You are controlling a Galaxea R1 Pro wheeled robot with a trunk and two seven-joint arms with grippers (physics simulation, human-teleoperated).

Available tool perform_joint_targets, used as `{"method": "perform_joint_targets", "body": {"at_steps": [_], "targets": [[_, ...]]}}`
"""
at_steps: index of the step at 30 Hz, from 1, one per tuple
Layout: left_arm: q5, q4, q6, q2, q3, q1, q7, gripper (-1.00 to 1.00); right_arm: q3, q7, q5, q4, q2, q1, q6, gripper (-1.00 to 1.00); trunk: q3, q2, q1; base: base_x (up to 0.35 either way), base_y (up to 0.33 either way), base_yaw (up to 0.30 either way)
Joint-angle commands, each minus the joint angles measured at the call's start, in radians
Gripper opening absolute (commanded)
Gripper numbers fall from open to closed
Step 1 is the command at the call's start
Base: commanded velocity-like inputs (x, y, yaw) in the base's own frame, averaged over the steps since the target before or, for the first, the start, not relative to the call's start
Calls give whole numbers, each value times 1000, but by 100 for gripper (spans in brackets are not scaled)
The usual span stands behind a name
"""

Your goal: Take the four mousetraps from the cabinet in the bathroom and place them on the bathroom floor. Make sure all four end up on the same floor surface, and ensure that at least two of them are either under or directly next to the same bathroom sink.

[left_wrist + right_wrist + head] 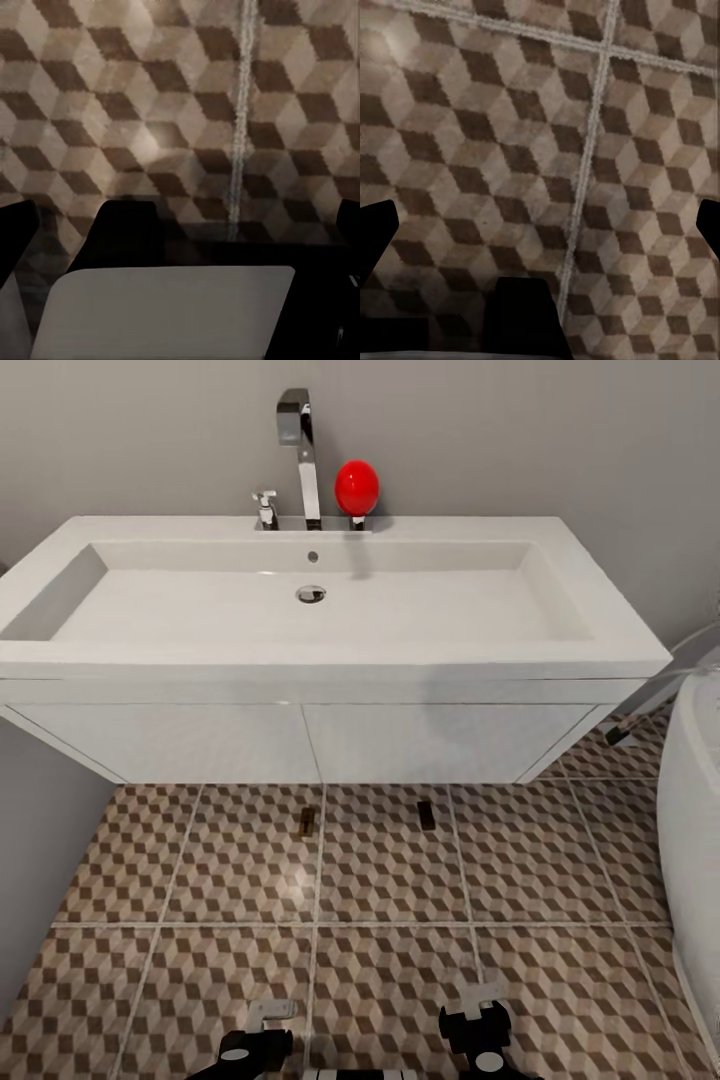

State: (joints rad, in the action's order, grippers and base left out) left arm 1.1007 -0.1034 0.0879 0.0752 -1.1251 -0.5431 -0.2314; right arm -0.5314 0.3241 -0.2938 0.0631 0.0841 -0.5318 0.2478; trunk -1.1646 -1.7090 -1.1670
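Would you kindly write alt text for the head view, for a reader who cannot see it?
Two small brown mousetraps lie on the cube-patterned floor just below a wide white sink with a chrome tap and a red knob. A white bathtub curves in at the right edge.

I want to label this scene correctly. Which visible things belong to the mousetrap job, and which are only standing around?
Belong to the job:
two mousetraps lying under the vanity
sink
bathroom floor

Only standing around:
chrome tap
red knob
white bathtub
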Motion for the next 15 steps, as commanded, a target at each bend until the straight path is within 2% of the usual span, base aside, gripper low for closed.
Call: {"method": "perform_joint_targets", "body": {"at_steps": [1,9,15], "targets": [[8,-1,3,0,-9,0,-5,100,-9,3,-10,-1,0,0,4,100,3,7,4,0,0,0],[9,0,3,0,-9,13,-5,100,-9,3,-12,-2,0,1,3,100,28,63,35,0,0,-10],[10,2,4,-1,-8,38,-5,100,-9,3,-14,-3,-2,2,2,100,50,105,58,0,0,-152]]}}
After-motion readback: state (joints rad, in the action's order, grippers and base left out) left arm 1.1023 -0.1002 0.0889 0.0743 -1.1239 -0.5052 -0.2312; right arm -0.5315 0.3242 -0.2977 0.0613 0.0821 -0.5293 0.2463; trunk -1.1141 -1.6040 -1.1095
